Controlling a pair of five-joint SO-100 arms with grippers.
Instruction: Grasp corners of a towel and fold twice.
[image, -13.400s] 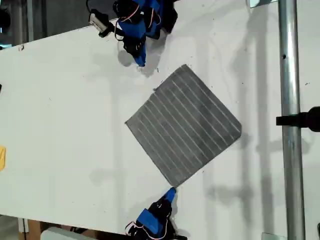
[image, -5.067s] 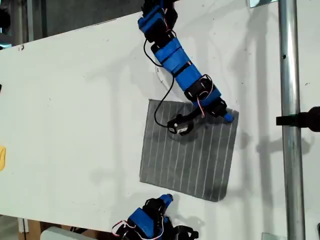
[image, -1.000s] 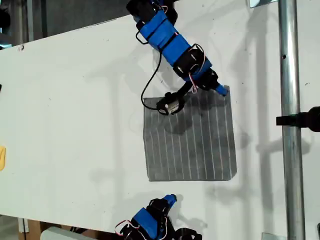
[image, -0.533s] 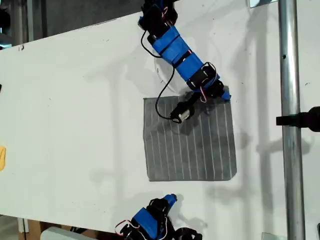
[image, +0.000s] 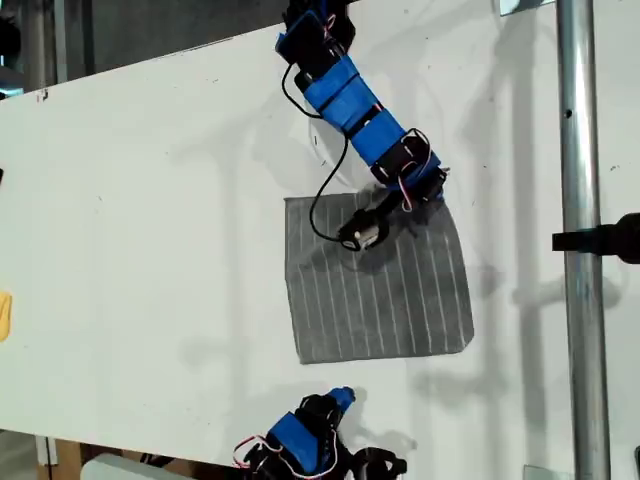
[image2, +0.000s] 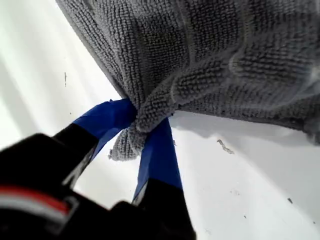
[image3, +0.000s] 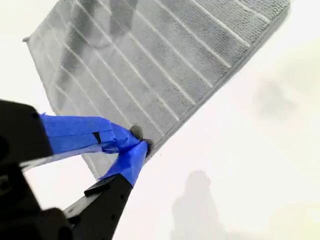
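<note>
The table (image: 150, 220) is white and fills most of the exterior view, with a metal pole (image: 578, 240) running top to bottom near the exterior view's right. The towel (image: 378, 285) lies spread on the table a little toward the exterior view's right of centre, grey with thin pale stripes; three of its corners rest flat, and the one toward the exterior view's upper right is raised and bunched.

One blue arm (image: 350, 95) reaches in from the top edge of the exterior view and ends at that raised corner. My first gripper (image2: 147, 127) is clamped on the corner (image2: 142, 117), both blue jaws pressed into a pinch of fabric, with a tuft of cloth hanging between them and the rest of the towel draped beyond. The table shows beneath the lifted cloth.

My second gripper (image3: 140, 145) sits at the bottom edge of the exterior view (image: 335, 400), apart from the towel's near edge there. Its blue jaws meet at the tips with nothing between them; the towel (image3: 150, 65) lies flat beyond
</note>
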